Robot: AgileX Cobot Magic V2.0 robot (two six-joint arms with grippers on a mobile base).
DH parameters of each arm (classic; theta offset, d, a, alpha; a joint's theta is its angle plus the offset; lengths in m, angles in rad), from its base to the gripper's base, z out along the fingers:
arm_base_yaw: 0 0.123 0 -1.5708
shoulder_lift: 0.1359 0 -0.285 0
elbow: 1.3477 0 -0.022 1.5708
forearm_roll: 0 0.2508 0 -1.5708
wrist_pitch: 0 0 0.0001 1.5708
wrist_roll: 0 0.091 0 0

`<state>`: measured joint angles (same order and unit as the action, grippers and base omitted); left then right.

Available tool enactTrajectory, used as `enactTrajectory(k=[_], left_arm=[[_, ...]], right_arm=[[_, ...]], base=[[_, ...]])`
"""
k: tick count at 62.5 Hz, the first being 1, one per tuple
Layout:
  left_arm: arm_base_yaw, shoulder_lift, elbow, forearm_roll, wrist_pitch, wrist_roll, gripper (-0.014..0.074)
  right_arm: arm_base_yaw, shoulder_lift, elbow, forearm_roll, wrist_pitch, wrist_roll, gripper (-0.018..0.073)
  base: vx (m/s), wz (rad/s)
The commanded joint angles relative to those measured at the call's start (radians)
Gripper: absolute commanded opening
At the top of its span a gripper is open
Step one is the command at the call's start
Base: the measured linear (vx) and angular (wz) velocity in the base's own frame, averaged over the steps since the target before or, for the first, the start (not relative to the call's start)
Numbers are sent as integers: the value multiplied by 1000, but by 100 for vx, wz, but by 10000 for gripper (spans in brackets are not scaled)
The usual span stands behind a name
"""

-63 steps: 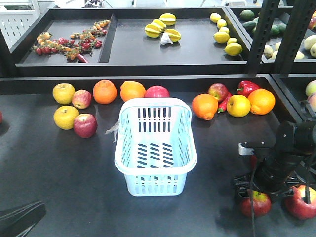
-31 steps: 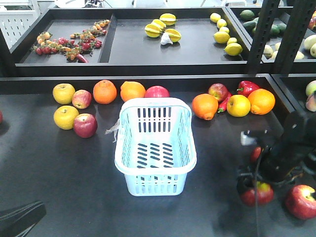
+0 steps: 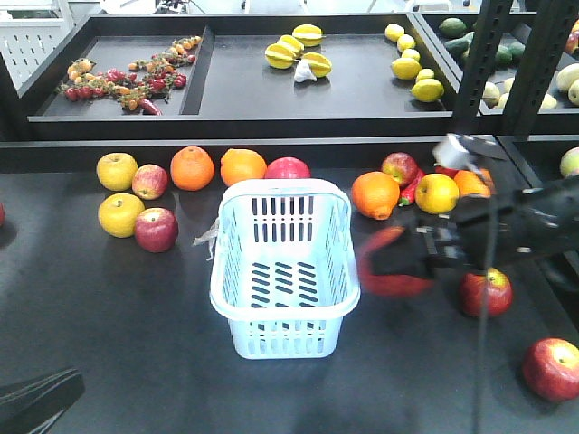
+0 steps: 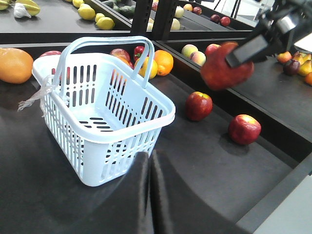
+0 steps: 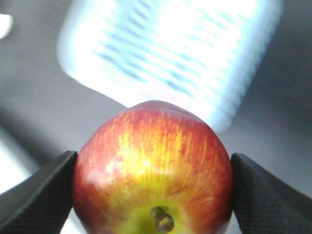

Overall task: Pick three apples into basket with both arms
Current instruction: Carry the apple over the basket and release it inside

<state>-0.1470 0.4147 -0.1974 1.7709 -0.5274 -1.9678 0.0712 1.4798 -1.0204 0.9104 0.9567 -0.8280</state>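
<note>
The pale blue-white basket (image 3: 285,271) stands mid-table with nothing in it. My right gripper (image 3: 403,262) is shut on a red-yellow apple (image 3: 387,269) and holds it in the air just right of the basket's rim. In the right wrist view the apple (image 5: 153,165) fills the space between both fingers (image 5: 41,195), with the blurred basket (image 5: 170,53) beyond. Two more apples (image 3: 486,291) (image 3: 552,368) lie on the table at the right. My left gripper (image 4: 149,155) is shut and empty, low well left of the basket. It shows as a black wedge (image 3: 36,398) at front left.
Oranges (image 3: 192,167), yellow fruits (image 3: 120,214) and other apples (image 3: 156,229) lie left of and behind the basket. An orange (image 3: 375,194), yellow fruit (image 3: 437,193) and red pepper sit at back right. Raised shelf trays hold more fruit. Black uprights (image 3: 479,63) stand at right.
My right gripper has lifted an apple from the table's front right and carried it up and left toward the basket. Another apple that the arm hid now shows. The left arm has not moved.
</note>
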Motion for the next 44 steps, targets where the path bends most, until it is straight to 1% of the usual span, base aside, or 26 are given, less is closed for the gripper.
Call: enactTrajectory(k=[1, 4, 7, 11, 19, 23, 28, 31, 35, 42, 43, 44], left_arm=[[-1, 7, -28, -27, 12, -6, -8], [-1, 7, -28, -27, 12, -6, -8], [-1, 7, -28, -27, 12, -6, -8], [-1, 7, -28, -27, 6, -6, -8], [-1, 7, -28, -27, -6, -6, -8], [-1, 7, -28, -27, -10, -6, -8], [-1, 7, -28, -27, -10, -6, -8], [-1, 7, -28, -27, -10, -6, -8], [-1, 7, -28, -27, -10, -6, -8], [-1, 7, -28, -27, -10, -6, -8], [-1, 7, -28, -27, -10, -6, -8], [-1, 7, -28, -27, -10, -6, -8]], right_arm=[[91, 4, -32, 165, -42, -82, -5], [150, 34, -48, 163, -115, -78, -5], [192, 69, -72, 163, -186, -72, -5], [231, 120, -110, 161, -242, -69, -5], [267, 240, -194, 161, -289, -56, -1], [269, 297, -233, 159, -303, -76, 8], [269, 346, -266, 163, -296, -76, 35], [269, 371, -282, 163, -286, -76, 57], [269, 396, -297, 169, -285, -76, 109], [269, 416, -301, 175, -292, -76, 237], [269, 418, -301, 175, -292, -76, 280], [269, 418, -301, 175, -292, -76, 291]], base=[[0, 0], [0, 0], [0, 0], [0, 0], [0, 0], [0, 0], [0, 0], [0, 0], [0, 0], [0, 0], [0, 0], [0, 0]])
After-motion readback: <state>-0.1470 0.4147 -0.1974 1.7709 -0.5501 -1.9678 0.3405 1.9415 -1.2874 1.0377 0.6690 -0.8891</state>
